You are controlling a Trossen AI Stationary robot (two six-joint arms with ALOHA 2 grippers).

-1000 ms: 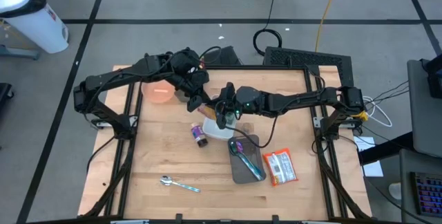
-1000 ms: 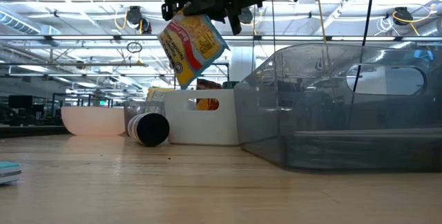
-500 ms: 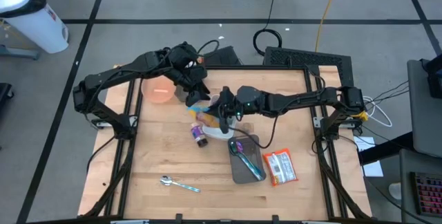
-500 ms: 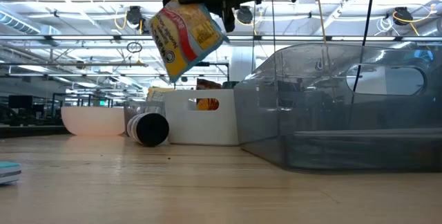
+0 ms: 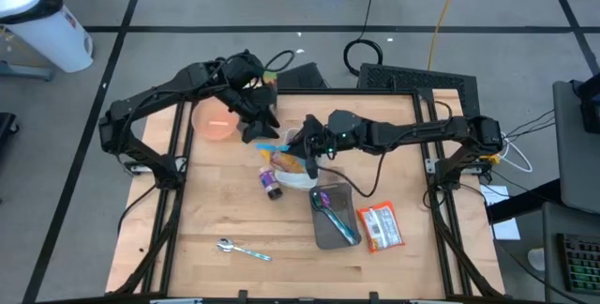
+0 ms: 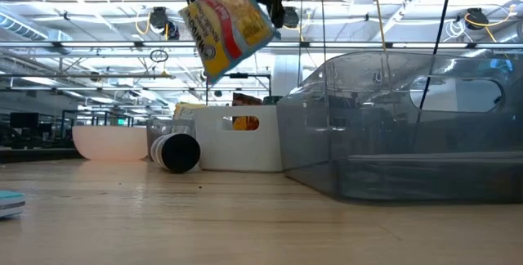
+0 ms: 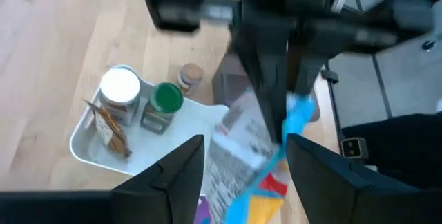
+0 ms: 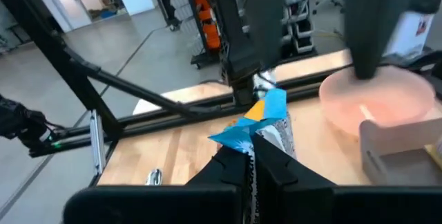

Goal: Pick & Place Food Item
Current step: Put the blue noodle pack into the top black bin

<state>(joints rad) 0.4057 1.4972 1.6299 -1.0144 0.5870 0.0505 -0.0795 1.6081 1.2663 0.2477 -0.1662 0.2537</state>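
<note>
A yellow, blue and red food packet [image 6: 227,24] hangs in the air above the white bin [image 5: 302,181], which holds jars [image 7: 121,89]. My right gripper [image 8: 252,149] reaches in from the table's right and is shut on the packet [image 5: 284,160]. My left gripper [image 5: 261,131] stands open just to the far left of the packet. In the left wrist view its two fingers [image 7: 181,172] stand apart on either side of the packet [image 7: 238,148] without touching it. My right gripper pinches the packet's blue sealed edge [image 8: 238,135] between its two fingers. The fingers come in roughly level from the table's right. The packet hangs tilted below them, lifted clear of the bin and the table.
A pink bowl [image 5: 214,122] stands at the far left by the left arm. A dark-lidded jar [image 5: 272,185] lies beside the bin. A grey tray [image 5: 330,234] with a teal-handled tool, a red and white packet [image 5: 381,227] and a spoon [image 5: 242,249] lie nearer.
My left gripper has opened, let go of the packet and risen a little, staying close beside it. The packet, now held by my right gripper alone, has risen a little and swung round, its lower end tipping toward the left.
</note>
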